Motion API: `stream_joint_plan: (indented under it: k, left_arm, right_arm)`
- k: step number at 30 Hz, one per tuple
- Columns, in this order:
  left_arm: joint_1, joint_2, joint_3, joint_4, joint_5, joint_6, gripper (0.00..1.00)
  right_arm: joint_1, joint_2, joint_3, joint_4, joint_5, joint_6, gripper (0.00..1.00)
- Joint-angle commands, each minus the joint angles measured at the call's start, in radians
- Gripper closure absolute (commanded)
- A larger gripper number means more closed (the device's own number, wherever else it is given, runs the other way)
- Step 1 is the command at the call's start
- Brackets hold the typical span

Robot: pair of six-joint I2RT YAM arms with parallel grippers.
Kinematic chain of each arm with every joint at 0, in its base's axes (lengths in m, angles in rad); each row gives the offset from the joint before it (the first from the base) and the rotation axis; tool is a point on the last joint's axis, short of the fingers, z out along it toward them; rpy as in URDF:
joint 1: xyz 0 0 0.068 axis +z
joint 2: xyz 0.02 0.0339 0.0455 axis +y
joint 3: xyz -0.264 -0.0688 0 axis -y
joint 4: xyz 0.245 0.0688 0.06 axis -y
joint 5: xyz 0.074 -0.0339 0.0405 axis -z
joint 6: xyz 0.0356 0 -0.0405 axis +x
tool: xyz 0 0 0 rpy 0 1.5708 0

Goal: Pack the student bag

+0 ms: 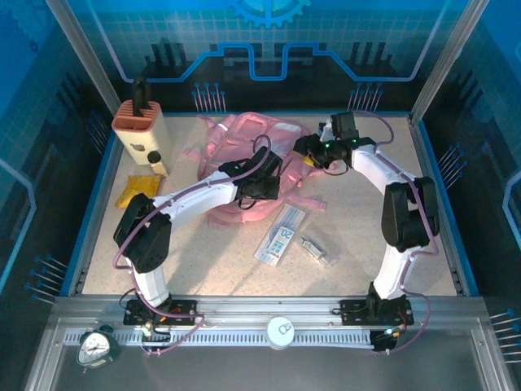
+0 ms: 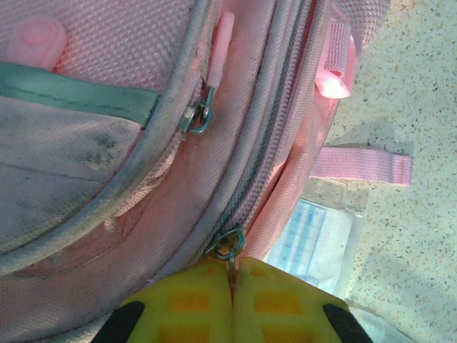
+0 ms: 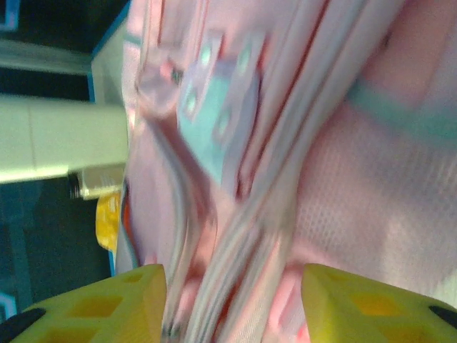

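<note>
The pink student bag lies at the back middle of the table, crumpled, with both arms reaching onto it. My left gripper is shut on the thin metal pull of a zipper slider on the student bag; from above it sits at the bag's near side. My right gripper stands open, yellow fingers wide apart, with blurred folds and zip lines of the student bag between them. In the top view that gripper rests at the bag's right edge.
A tan knife block stands at the back left, with a yellow packet in front of it. A clear ruler packet and a small clear item lie near the bag's front. An alarm clock sits on the front rail.
</note>
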Motion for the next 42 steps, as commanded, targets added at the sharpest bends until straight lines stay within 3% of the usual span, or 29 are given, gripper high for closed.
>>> stream_joint_plan:
  k: [1, 9, 11, 17, 18, 28, 30, 32, 34, 35, 37, 42]
  left_arm:
    - [0.011, -0.011, 0.024, 0.006, 0.01, -0.026, 1.0]
    - [0.009, -0.007, 0.013, -0.012, 0.032, -0.016, 1.0]
    - [0.011, -0.017, -0.003, -0.006, 0.04, -0.003, 1.0]
    - [0.025, -0.043, -0.035, -0.096, 0.004, 0.065, 1.0]
    - [0.036, -0.059, -0.059, -0.11, -0.008, 0.071, 1.0]
    - [0.267, -0.246, -0.327, -0.126, -0.025, 0.109, 1.0]
    - [0.272, -0.249, -0.331, -0.125, -0.012, 0.115, 1.0]
    - [0.261, -0.25, -0.326, -0.096, 0.07, 0.109, 1.0]
    - [0.203, -0.243, -0.308, -0.047, 0.115, 0.088, 1.0]
    - [0.171, -0.229, -0.288, -0.033, 0.121, 0.088, 1.0]
    - [0.109, -0.18, -0.213, -0.039, 0.097, 0.078, 1.0]
    - [0.077, -0.085, -0.083, -0.042, 0.063, 0.048, 1.0]
  right_arm:
    - [0.066, -0.07, -0.111, 0.024, -0.044, 0.056, 0.45]
    - [0.175, 0.025, -0.131, 0.179, -0.039, 0.19, 0.48]
    - [0.177, 0.054, -0.1, 0.157, -0.024, 0.174, 0.58]
    - [0.145, 0.04, -0.085, 0.072, 0.038, 0.072, 0.99]
    - [0.135, 0.031, -0.091, 0.067, 0.044, 0.06, 1.0]
    - [0.025, 0.013, -0.023, -0.026, 0.006, -0.128, 1.0]
    - [0.012, 0.047, 0.03, -0.049, -0.01, -0.159, 1.0]
    - [0.003, 0.076, 0.073, -0.054, -0.003, -0.165, 1.0]
    - [0.001, 0.114, 0.14, -0.076, 0.003, -0.185, 1.0]
    - [0.003, 0.133, 0.173, -0.098, 0.007, -0.19, 0.96]
    - [0.001, 0.162, 0.224, -0.131, -0.002, -0.196, 0.76]
    - [0.002, 0.082, 0.178, -0.176, -0.019, -0.189, 0.5]
